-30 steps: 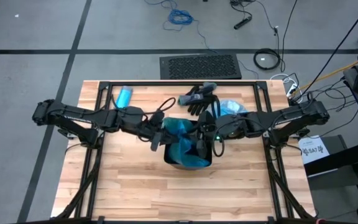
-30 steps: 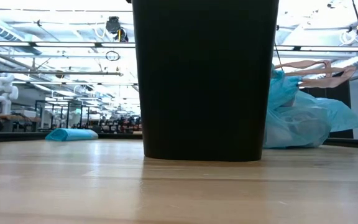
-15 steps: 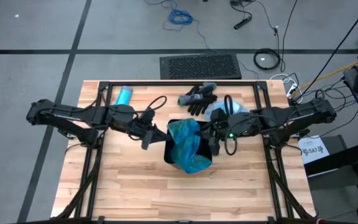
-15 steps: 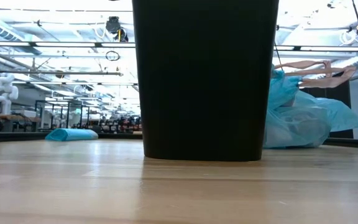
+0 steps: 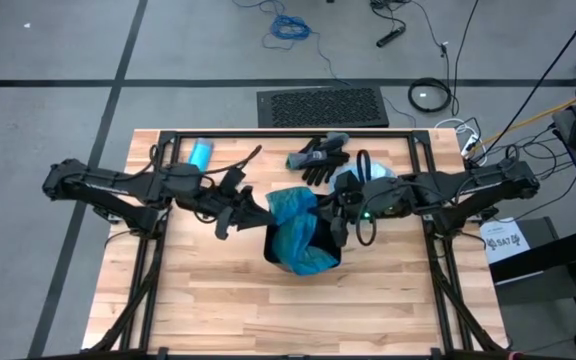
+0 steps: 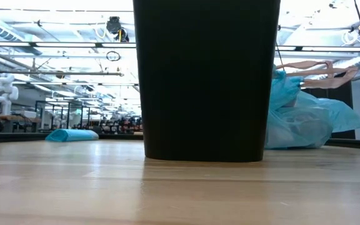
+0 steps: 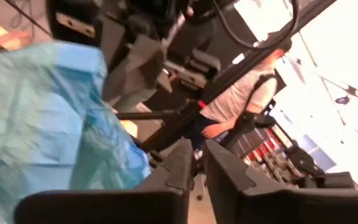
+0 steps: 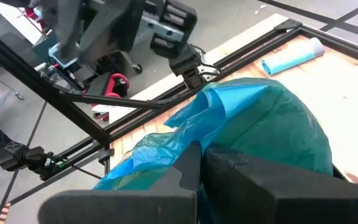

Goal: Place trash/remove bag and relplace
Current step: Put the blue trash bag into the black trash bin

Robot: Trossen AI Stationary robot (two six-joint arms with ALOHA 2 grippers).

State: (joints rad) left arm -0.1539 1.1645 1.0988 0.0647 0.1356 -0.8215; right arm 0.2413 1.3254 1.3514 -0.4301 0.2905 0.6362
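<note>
Blue bag (image 5: 300, 235) bulging over black bin (image 5: 274, 252)

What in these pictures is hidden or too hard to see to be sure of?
- Inside of the bin: in the high view the blue bag covers its mouth; in the low view its black wall fills the middle.
- Trash scraps: none visible in any view.
- Person in the left wrist view: head cut off by glare and a frame bar.

Bin (image 5: 303, 262) mid-table with bag (image 5: 298, 228) in it, gloves (image 5: 320, 158) behind, roll (image 5: 199, 154) far left-rear.
</note>
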